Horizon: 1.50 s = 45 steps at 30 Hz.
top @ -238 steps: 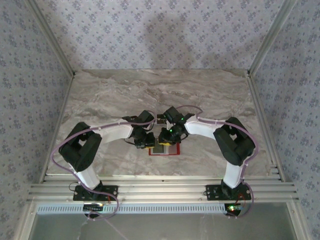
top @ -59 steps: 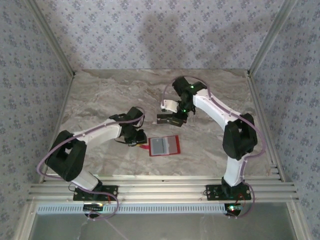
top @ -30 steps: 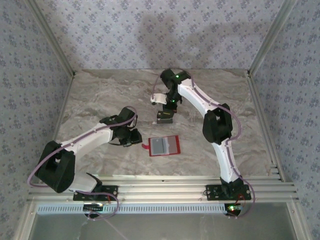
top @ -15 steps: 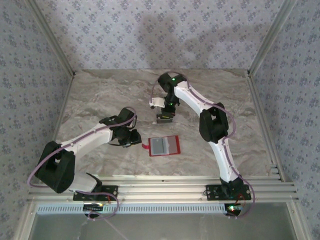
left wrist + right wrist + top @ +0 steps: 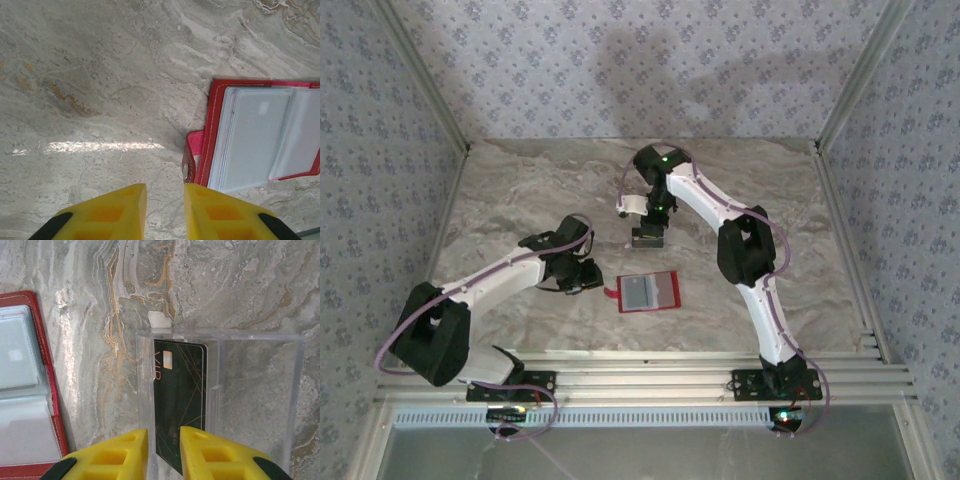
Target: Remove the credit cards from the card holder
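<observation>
The red card holder (image 5: 649,292) lies open on the marble. Its greyish clear pockets (image 5: 250,135) and side tab (image 5: 191,160) show in the left wrist view, and its edge (image 5: 50,405) shows in the right wrist view. A dark credit card (image 5: 180,400) with gold lines and "VIP" lettering lies inside a clear plastic box (image 5: 250,336). My right gripper (image 5: 164,431) (image 5: 648,236) hovers over the card's near end, its jaws slightly apart. My left gripper (image 5: 165,187) (image 5: 584,277) sits just left of the tab, open with nothing between its fingers.
The clear box stands behind the holder, to the right of it in the right wrist view. Marble tabletop (image 5: 520,200) stretches left and back. Patterned walls and metal frame rails (image 5: 430,100) close in the sides.
Both grippers were on the holder earlier. The right arm then carried a dark card back to the clear box and moved over it. The left gripper drew back left of the holder.
</observation>
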Each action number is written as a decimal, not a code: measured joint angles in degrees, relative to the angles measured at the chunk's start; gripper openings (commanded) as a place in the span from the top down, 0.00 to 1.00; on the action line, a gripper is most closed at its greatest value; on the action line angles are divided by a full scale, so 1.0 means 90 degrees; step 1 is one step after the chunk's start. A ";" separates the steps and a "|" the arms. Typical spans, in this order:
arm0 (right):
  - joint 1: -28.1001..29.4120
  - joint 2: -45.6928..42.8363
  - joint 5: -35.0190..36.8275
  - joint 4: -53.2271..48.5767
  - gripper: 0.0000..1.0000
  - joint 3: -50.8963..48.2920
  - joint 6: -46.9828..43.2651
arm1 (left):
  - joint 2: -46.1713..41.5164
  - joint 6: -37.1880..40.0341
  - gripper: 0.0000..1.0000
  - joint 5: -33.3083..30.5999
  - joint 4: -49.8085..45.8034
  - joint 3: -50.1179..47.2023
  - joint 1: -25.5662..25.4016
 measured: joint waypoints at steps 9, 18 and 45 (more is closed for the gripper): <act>-0.0024 -0.0073 0.0180 0.0333 0.70 -0.0061 0.0138 | 0.0000 0.0024 0.73 0.0005 -0.0005 0.0007 0.0000; -0.0204 -0.1302 0.0177 0.1260 0.68 -0.1304 0.1331 | 0.0342 0.0170 0.73 0.0058 -0.0114 0.0525 -0.0189; 0.0284 -0.4182 -0.0877 0.3740 0.71 -0.5831 0.8425 | 0.0998 0.0311 0.73 0.0350 0.0527 0.0631 0.0508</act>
